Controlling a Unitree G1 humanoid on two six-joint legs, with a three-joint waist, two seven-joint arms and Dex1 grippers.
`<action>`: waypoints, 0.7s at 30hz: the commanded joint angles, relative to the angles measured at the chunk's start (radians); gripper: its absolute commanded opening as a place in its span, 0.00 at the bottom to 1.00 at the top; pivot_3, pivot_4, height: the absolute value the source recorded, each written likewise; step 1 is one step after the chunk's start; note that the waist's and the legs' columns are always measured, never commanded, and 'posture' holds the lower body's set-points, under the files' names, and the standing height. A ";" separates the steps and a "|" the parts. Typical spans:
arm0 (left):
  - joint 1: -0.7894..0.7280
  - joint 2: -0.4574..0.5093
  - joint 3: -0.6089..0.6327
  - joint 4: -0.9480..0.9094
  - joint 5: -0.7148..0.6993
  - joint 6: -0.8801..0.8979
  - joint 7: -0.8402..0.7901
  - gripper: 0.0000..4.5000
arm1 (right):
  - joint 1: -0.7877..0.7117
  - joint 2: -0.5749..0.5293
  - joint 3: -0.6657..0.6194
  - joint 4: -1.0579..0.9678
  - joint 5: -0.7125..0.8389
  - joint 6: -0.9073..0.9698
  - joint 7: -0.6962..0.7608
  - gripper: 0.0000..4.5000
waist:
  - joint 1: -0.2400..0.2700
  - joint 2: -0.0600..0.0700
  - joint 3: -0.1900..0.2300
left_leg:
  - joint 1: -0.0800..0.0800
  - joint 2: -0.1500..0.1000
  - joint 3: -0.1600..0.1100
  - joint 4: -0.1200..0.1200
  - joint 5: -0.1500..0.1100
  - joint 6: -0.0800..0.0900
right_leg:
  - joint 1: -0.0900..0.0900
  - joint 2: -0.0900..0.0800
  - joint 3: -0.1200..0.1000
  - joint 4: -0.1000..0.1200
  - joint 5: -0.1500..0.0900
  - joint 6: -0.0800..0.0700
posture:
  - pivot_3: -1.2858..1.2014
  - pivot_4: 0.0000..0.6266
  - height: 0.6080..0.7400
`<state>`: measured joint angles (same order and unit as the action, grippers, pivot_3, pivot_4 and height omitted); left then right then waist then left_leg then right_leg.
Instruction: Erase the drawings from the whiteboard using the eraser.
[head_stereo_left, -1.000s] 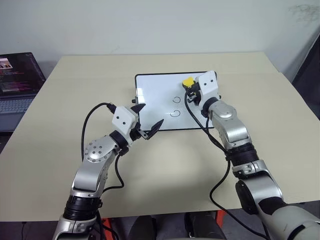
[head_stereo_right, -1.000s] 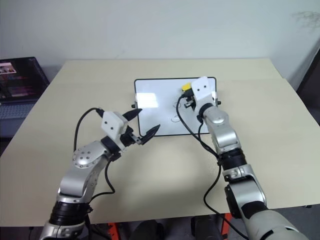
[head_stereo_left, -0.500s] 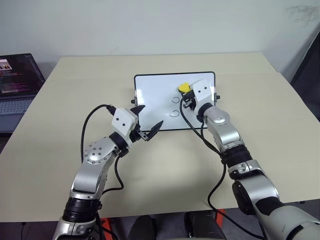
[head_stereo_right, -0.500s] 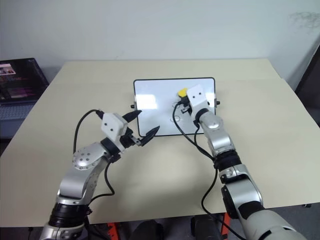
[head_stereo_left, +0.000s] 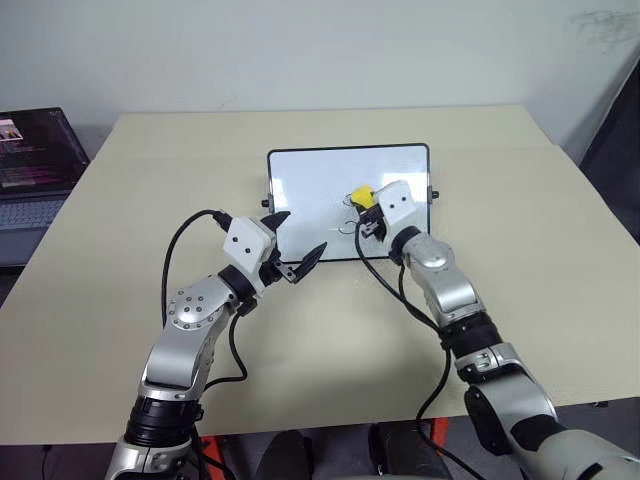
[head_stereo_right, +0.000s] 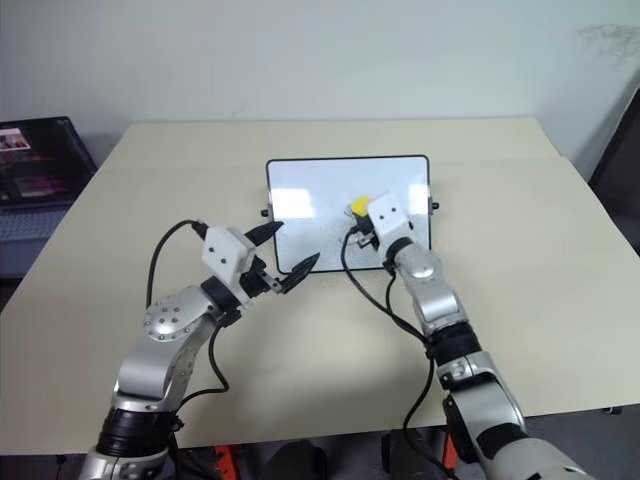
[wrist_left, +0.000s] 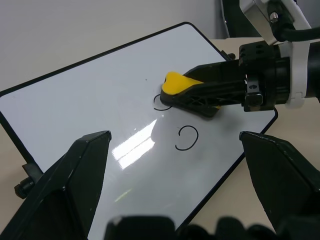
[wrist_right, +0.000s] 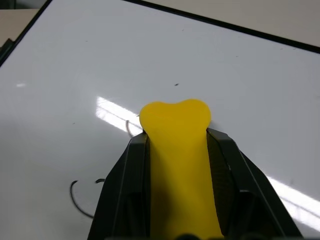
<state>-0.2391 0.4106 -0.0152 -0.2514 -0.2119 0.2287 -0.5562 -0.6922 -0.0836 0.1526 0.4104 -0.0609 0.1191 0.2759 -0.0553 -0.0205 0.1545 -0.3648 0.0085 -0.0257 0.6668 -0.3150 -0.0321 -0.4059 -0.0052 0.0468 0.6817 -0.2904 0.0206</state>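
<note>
From the head view you see your right arm reaching forward over the near part of the board (head_stereo_left: 310, 170), which lies flat on the table (head_stereo_left: 520, 200) at its far middle; the right gripper (head_stereo_left: 362, 208) points forward and a little left, its fingers clamped on the eraser (head_stereo_left: 360, 194), which sits over the board's right-centre. Your left arm is bent, its left gripper (head_stereo_left: 297, 243) aimed forward and to the right, fingers spread wide and holding nothing, just at the board's near left corner. A laptop (head_stereo_left: 35, 165) stands beside the table's far left edge, well apart from both arms. In the left wrist view the two black fingers (wrist_left: 75, 185) stand far apart with the board between them; the eraser lies against one of the drawings (wrist_left: 187, 137), covering part of the upper loop, while the lower loop sits clear just beside it. In the right wrist view the eraser runs up between the closed fingers (wrist_right: 127, 185), its yellow tip over the white surface; a bit of marker line peeks out at its edge and another loop lies near the fingers.
</note>
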 joint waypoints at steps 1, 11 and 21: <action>0.005 0.006 0.003 -0.056 0.001 -0.006 0.003 1.00 | 0.004 0.017 0.019 -0.013 -0.010 0.021 0.003 0.28 | -0.001 0.000 0.000 | 0.000 0.000 0.000 0.000 0.000 0.000 | 0.000 0.000 0.000 0.000 0.000 0.000 | 0.52 0.24 1.00; 0.004 0.009 0.011 -0.053 0.004 -0.003 0.007 1.00 | 0.018 0.045 0.045 -0.046 -0.008 0.036 0.017 0.28 | -0.001 0.000 0.000 | 0.000 0.000 0.000 0.000 0.000 0.000 | 0.000 0.000 0.000 0.000 0.000 0.000 | 0.52 0.24 1.00; 0.000 0.001 0.006 -0.039 0.006 -0.011 0.011 1.00 | 0.013 -0.049 -0.030 -0.233 0.036 0.137 0.056 0.28 | 0.008 0.000 0.000 | -0.001 0.000 0.000 0.000 0.000 0.000 | 0.000 0.000 0.000 -0.002 0.000 0.000 | 0.52 0.24 1.00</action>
<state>-0.2283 0.4122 -0.0141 -0.2676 -0.2116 0.2324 -0.5531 -0.6525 -0.1220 0.1603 0.2495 -0.0496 0.2444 0.3270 -0.0472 -0.0203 0.1549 -0.3661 0.0084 -0.0261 0.6664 -0.3150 -0.0320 -0.4062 -0.0052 0.0463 0.6802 -0.2904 0.0207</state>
